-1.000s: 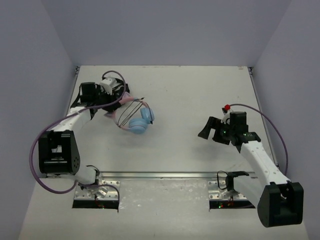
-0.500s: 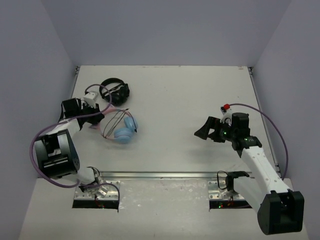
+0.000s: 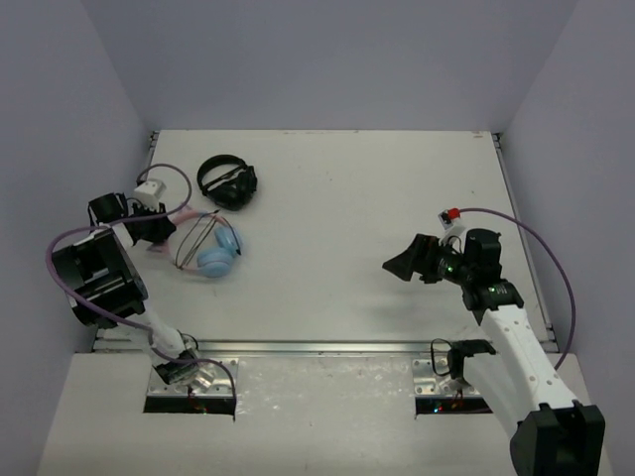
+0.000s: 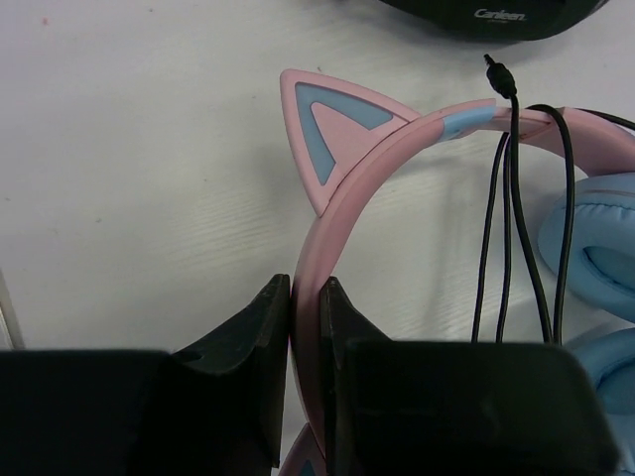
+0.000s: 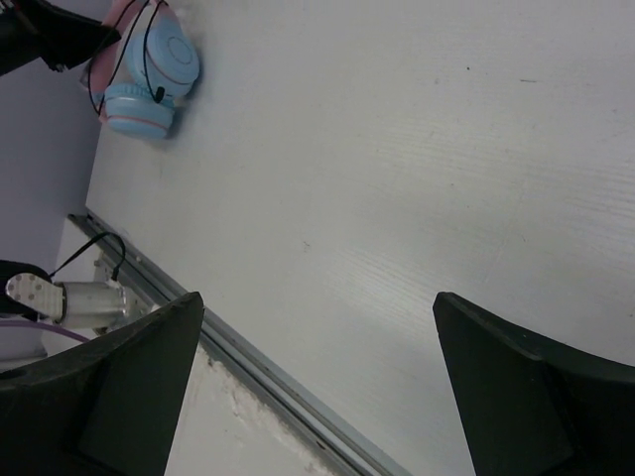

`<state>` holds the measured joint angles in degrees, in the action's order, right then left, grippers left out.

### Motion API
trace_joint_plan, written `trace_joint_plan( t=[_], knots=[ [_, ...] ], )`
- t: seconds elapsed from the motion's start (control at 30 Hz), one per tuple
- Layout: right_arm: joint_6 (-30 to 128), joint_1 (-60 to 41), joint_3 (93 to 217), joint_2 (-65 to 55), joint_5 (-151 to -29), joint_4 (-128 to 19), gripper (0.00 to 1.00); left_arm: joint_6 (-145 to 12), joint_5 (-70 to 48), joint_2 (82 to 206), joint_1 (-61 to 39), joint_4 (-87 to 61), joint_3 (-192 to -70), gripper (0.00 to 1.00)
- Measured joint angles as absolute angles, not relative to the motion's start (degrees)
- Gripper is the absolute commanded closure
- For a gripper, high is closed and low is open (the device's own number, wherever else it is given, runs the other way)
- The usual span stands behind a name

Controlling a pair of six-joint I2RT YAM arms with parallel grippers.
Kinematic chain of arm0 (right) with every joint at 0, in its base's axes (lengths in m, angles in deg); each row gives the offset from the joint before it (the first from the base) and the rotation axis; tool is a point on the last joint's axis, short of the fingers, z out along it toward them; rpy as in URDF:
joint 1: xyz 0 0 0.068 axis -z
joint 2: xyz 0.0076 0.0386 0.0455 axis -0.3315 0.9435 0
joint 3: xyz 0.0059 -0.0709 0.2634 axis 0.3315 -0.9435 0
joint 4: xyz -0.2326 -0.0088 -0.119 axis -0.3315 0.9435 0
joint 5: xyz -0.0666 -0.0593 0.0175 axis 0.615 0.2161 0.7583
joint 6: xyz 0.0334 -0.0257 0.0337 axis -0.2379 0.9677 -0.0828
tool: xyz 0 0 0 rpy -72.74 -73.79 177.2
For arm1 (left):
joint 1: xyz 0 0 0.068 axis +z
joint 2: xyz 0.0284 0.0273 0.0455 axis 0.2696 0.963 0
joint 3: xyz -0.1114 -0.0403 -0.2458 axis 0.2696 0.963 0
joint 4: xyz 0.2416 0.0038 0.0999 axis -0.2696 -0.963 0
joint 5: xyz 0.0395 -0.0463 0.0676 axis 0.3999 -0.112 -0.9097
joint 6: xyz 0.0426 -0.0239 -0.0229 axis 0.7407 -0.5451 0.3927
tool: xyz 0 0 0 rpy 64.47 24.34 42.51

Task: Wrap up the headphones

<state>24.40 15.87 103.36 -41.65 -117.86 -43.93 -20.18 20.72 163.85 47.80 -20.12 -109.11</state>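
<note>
The headphones (image 3: 213,253) have light-blue ear cups, a pink headband with cat ears and a thin black cable looped over them. They lie at the left of the table. My left gripper (image 3: 164,226) is shut on the pink headband (image 4: 342,213), just below one cat ear (image 4: 322,139). The cable (image 4: 516,198) hangs over the band, its plug (image 4: 499,74) free. The ear cups (image 4: 600,268) show at the right edge of the left wrist view. My right gripper (image 3: 405,263) is open and empty, hovering over the right-middle of the table. The headphones also show far off in the right wrist view (image 5: 149,84).
All-black headphones (image 3: 228,181) lie just behind the blue ones, also at the top of the left wrist view (image 4: 496,15). A metal rail (image 3: 317,347) runs along the near table edge. Purple walls close in the left, back and right.
My left gripper has dragged the blue headphones left and toward the near side, away from the black headphones, which are now uncovered. My right gripper has drifted slightly higher and stays open.
</note>
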Motion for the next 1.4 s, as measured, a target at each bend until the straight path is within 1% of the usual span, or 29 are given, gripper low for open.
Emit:
trace_joint_plan(
  t=[0.13, 0.3, 0.33, 0.4, 0.43, 0.47, 0.7, 0.8, 0.93, 1.07, 1.17, 1.3, 1.4],
  knots=[
    [24.4, 15.3, 103.4, -39.9, -119.5, -45.2, 0.01, -18.9, 21.2, 167.1, 48.5, -20.1, -110.9, 0.99],
    [24.4, 15.1, 103.4, -39.1, -118.4, -45.6, 0.01, -19.7, 21.6, 168.8, 48.2, -20.0, -110.9, 0.86],
    [24.4, 15.1, 103.4, -38.9, -118.1, -45.6, 0.01, -20.2, 21.5, 168.9, 48.2, -19.7, -110.9, 0.86],
    [24.5, 15.1, 103.4, -38.0, -117.7, -45.6, 0.01, -21.3, 21.0, 168.9, 47.9, -19.3, -110.7, 0.79],
    [24.5, 15.1, 103.4, -37.5, -117.5, -45.5, 0.01, -22.3, 20.4, 168.9, 47.5, -18.6, -110.6, 0.26],
    [24.5, 15.1, 103.4, -37.2, -117.3, -45.5, 0.01, -22.6, 19.9, 169.0, 47.0, -17.8, -110.6, 0.00],
    [24.7, 15.1, 103.4, -37.4, -115.6, -45.4, 0.01, -30.7, 16.0, 167.8, 45.2, -12.1, -108.5, 0.00],
    [24.9, 15.1, 103.4, -37.3, -115.3, -45.2, 0.01, -37.6, 10.2, 164.6, 44.9, -11.4, -108.8, 0.00],
    [25.4, 15.1, 103.5, -36.8, -114.9, -44.1, 0.01, -49.4, -0.7, 157.1, 44.7, -11.7, -111.2, 0.00],
    [26.2, 15.1, 106.4, -36.0, -114.0, -40.3, 0.01, -61.5, -10.9, 143.4, 43.3, -15.3, -111.7, 0.00],
    [27.7, 14.4, 112.7, -36.2, -111.3, -34.6, 0.01, -66.3, -15.5, 131.9, 37.7, -21.1, -113.8, 0.00],
    [30.9, 10.4, 128.4, -36.0, -103.3, -24.2, 0.01, -67.6, -16.8, 115.2, 26.7, -30.1, -114.2, 0.00],
    [33.0, 4.9, 141.3, -35.5, -94.5, -15.1, 0.01, -66.5, -19.8, 105.0, 25.8, -37.3, -114.2, 0.00]
  ],
)
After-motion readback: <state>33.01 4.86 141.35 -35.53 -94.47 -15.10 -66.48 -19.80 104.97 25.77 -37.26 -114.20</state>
